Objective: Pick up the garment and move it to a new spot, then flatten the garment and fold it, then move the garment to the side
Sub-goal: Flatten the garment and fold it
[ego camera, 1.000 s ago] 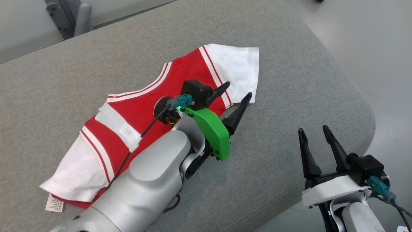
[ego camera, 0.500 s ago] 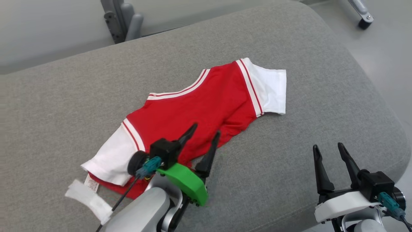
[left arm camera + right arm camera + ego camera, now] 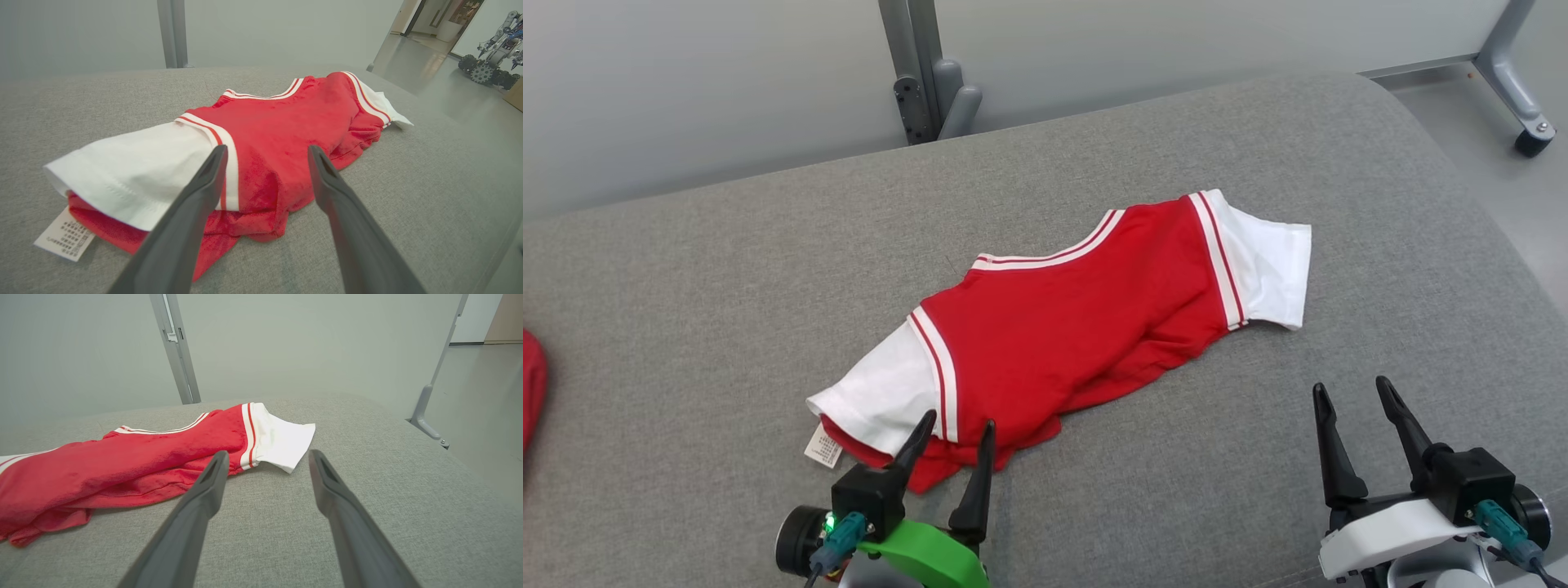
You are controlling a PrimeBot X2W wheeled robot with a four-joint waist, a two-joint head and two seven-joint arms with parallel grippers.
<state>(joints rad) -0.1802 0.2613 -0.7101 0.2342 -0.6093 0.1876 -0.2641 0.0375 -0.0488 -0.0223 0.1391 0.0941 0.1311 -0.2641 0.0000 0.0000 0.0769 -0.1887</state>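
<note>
The garment (image 3: 1078, 327) is a red shirt with white sleeves and white-striped trim, folded into a long band across the grey cushion (image 3: 727, 269). A white care label (image 3: 823, 447) sticks out at its near left end. My left gripper (image 3: 957, 424) stands open at the bottom of the head view, fingertips just at the garment's near left hem, nothing between them. In the left wrist view the garment (image 3: 278, 139) lies beyond the spread fingers (image 3: 204, 183). My right gripper (image 3: 1349, 390) is open at the lower right, apart from the garment (image 3: 135, 461).
A grey metal post (image 3: 915, 73) and a wheeled frame leg (image 3: 1515, 90) stand behind the cushion. A red piece of cloth (image 3: 531, 384) shows at the far left edge. The cushion's rounded edge drops to the floor (image 3: 1494, 196) on the right.
My left arm has drawn back from over the garment toward the near edge, jaws still apart. The head camera has shifted, so the whole scene sits lower and further right. The garment lies released.
</note>
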